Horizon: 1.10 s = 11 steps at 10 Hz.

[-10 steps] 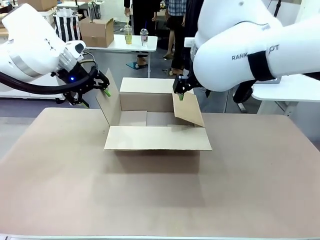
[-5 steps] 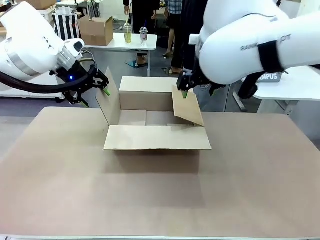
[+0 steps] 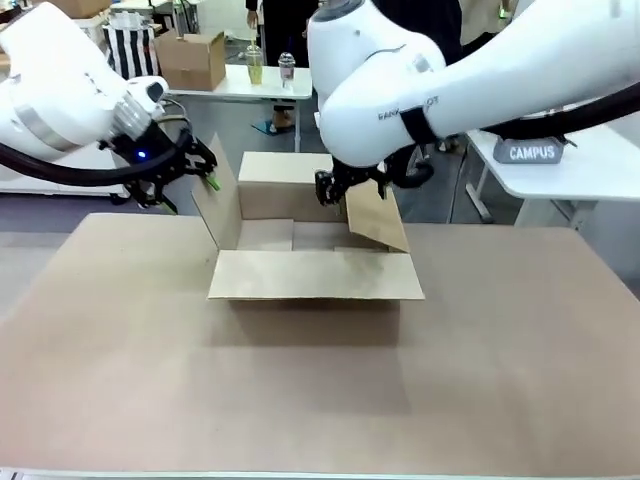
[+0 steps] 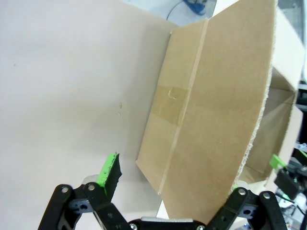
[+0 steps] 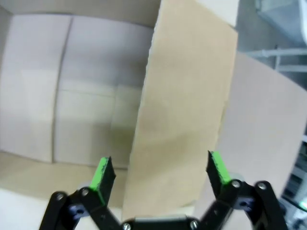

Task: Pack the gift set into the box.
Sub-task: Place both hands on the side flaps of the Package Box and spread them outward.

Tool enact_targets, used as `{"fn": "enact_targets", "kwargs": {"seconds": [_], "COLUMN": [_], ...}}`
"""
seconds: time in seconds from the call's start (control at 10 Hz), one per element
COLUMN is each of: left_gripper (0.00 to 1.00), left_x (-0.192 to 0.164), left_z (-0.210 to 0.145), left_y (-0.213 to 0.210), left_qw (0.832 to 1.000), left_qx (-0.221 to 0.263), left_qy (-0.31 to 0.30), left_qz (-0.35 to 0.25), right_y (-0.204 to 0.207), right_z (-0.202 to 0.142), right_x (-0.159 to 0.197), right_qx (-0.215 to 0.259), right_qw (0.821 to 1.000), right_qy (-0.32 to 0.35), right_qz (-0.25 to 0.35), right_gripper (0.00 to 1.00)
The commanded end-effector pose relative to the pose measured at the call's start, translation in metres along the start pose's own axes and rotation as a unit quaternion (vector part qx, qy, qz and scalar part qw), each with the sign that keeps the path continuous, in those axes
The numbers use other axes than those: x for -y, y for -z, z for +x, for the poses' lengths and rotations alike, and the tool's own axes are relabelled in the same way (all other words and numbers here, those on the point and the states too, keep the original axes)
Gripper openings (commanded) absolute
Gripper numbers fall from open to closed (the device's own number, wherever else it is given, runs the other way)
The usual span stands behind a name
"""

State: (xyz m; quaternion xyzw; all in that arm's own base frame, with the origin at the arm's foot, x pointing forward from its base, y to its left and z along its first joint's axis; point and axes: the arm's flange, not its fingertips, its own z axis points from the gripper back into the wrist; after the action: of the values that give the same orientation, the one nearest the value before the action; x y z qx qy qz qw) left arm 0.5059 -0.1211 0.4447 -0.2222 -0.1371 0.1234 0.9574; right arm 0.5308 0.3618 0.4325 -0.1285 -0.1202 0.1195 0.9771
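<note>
Right in the middle of the far edge of the brown table (image 3: 480, 380) sat the box (image 3: 300, 320), and its top was open. The near flap (image 3: 315, 275) lay flat, pointing at the camera. The far flap (image 3: 280, 168) stood up at the back. The left flap (image 3: 218, 205) stuck up and leaned out to the side. The right flap (image 3: 378, 222) stood up too, and it tilted.

The left gripper (image 3: 207, 172) was at the top edge of the left flap. From the left wrist camera, its fingers were spread wide with the flap standing between them. One green pad (image 4: 109, 168) was on the outer side of the flap and did not touch it. The other finger was hidden behind the cardboard, so I could not tell if it touched. The gripper was not squeezing anything.

The right gripper (image 3: 338, 193) was at the top of the right flap, and the big white arm reached over from the right side. From the right wrist camera, its two green pads (image 5: 101, 173) were far apart, with the edge of the flap between them. Neither pad looked like it was pressing on the flap. It had hold of nothing.

Far behind, a small carton (image 3: 192, 62) and two drinks (image 3: 256, 68) stood on a white table.
</note>
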Motion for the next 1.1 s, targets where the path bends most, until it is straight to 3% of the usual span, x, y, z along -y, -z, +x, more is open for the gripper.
{"fn": "enact_targets", "kwargs": {"seconds": [0.0,0.3,0.6,1.0], "left_gripper": [1.00,1.00,1.00,1.00], "left_x": [0.000,0.000,0.000,0.000], "left_z": [0.000,0.000,0.000,0.000], "left_y": [-0.001,-0.001,-0.001,-0.001], "left_qw": [1.000,1.000,1.000,1.000], "left_qx": [0.005,0.005,0.005,0.005], "left_qy": [-0.001,-0.001,-0.001,-0.001], "left_qz": [0.005,0.005,0.005,0.005], "right_y": [0.008,0.015,-0.005,-0.038], "right_z": [0.028,0.027,0.012,-0.015], "right_x": [-0.020,-0.019,0.014,0.066], "right_qx": [-0.025,-0.039,-0.035,-0.005], "right_qw": [0.997,0.990,0.986,0.991], "right_qy": [0.024,0.044,0.073,0.094], "right_qz": [-0.063,-0.126,-0.143,-0.095], "right_gripper": [1.00,1.00,1.00,1.00]}}
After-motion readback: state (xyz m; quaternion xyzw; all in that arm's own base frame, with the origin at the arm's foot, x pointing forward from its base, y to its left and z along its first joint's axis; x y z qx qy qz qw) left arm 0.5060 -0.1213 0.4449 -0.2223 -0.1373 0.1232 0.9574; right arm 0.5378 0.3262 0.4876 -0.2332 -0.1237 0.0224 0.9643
